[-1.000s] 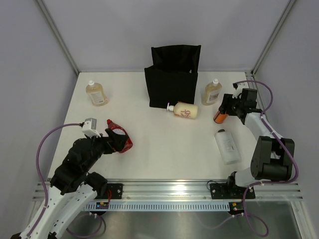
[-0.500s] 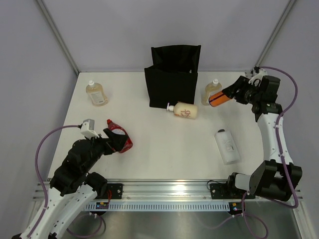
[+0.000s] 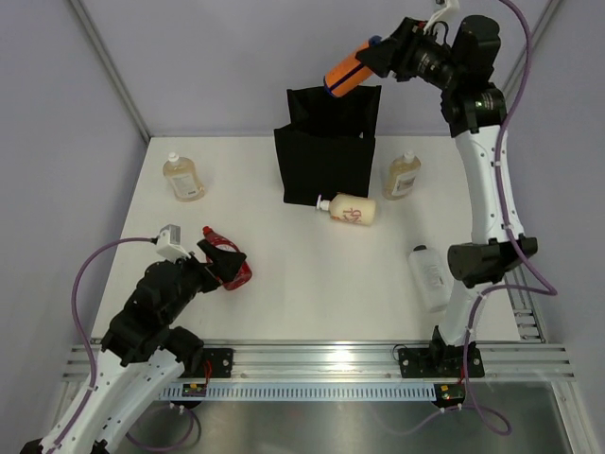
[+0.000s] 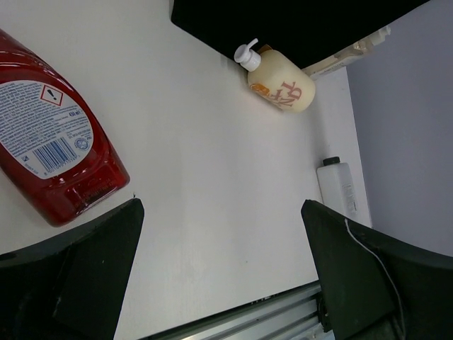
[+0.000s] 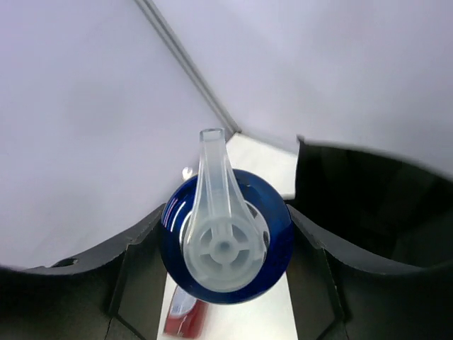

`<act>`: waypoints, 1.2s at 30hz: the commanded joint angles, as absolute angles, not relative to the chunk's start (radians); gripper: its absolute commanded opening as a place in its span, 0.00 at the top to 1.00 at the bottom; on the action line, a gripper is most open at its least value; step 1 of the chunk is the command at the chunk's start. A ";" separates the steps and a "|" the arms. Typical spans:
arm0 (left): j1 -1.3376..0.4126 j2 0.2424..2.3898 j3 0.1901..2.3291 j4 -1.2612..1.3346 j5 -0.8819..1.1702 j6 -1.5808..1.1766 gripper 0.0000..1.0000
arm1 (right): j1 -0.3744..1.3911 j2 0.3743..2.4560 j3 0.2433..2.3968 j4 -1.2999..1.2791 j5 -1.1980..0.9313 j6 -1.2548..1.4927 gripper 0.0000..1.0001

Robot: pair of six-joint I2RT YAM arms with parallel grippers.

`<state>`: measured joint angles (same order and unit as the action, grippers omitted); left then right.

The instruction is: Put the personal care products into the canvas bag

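My right gripper point(image 3: 371, 59) is shut on the small orange spray bottle point(image 3: 342, 73) and holds it tilted, high above the open top of the black canvas bag point(image 3: 326, 142). In the right wrist view the bottle's blue cap and clear nozzle point(image 5: 225, 244) sit between the fingers point(image 5: 134, 273), with the bag point(image 5: 375, 205) to the right. My left gripper point(image 4: 221, 212) is open and empty, over the table, with the red bottle point(image 4: 49, 149) lying beside its left finger point(image 3: 236, 270). The cream pump bottle point(image 3: 350, 210) lies in front of the bag. The silver bottle is out of view.
One amber bottle point(image 3: 182, 178) stands at the far left, another point(image 3: 402, 176) right of the bag. The flat white bottle point(image 3: 432, 277) lies at the right, near the right arm's base. Grey walls enclose the table; a metal rail point(image 3: 321, 359) runs along its near edge.
My right arm has raised the orange spray bottle from the table's right side up and leftward to above the bag. The left arm has barely moved.
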<state>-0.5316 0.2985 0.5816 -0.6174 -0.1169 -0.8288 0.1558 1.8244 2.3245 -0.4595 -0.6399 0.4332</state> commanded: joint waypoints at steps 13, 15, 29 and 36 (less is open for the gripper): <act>-0.531 0.397 0.571 -0.689 -0.230 -0.966 0.01 | 0.279 1.991 2.112 -0.463 -0.431 -0.228 1.00; -0.531 0.408 0.566 -0.681 -0.239 -0.972 0.01 | 0.282 2.003 2.124 -0.531 -0.451 -0.282 1.00; -0.531 0.636 0.627 -0.784 -0.399 -1.078 0.01 | 0.304 2.238 2.316 -0.773 -0.420 -0.407 0.01; -0.531 0.781 0.666 -0.726 -0.422 -0.991 0.01 | 0.296 2.085 2.364 -0.767 -0.512 -0.327 0.00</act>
<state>-0.5316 0.7418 0.6014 -0.7849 -0.3561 -1.0271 0.3000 2.2257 2.2982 -0.7620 -0.4465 -0.3641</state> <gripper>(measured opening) 0.984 0.993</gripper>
